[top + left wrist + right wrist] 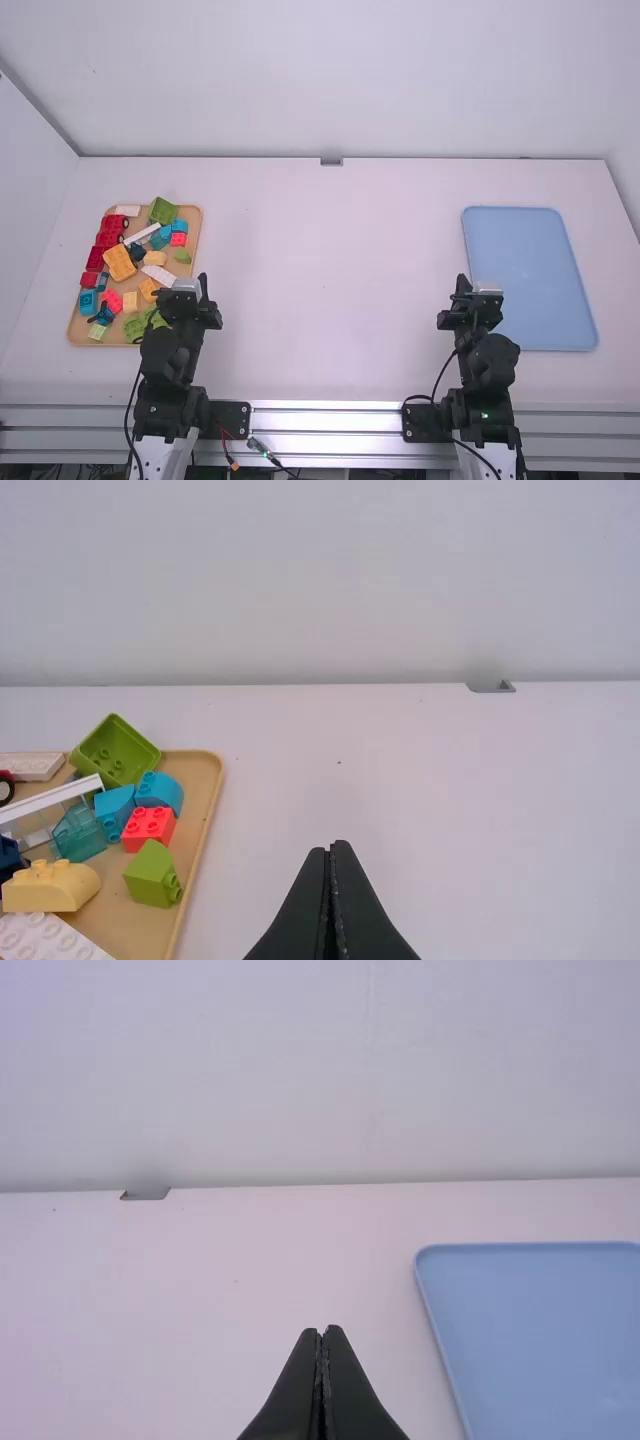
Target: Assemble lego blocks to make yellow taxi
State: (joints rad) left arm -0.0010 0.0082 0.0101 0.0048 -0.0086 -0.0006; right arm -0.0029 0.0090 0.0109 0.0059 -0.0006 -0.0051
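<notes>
Left gripper [334, 848] and right gripper [322, 1332] were clenched on nothing. We saw yellow curved block [58, 890] in tan tray [205, 805] by left arm [170, 352]. We judged it light, stiff, slippery, hardly fragile; best hold was across flat sides, below studs [38, 867], clear of rounded ends.

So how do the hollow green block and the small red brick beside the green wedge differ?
The green block is larger than the red brick. The green block is hollow, with studs inside; the red brick has studs on top. Both lie on the tan tray.
</notes>
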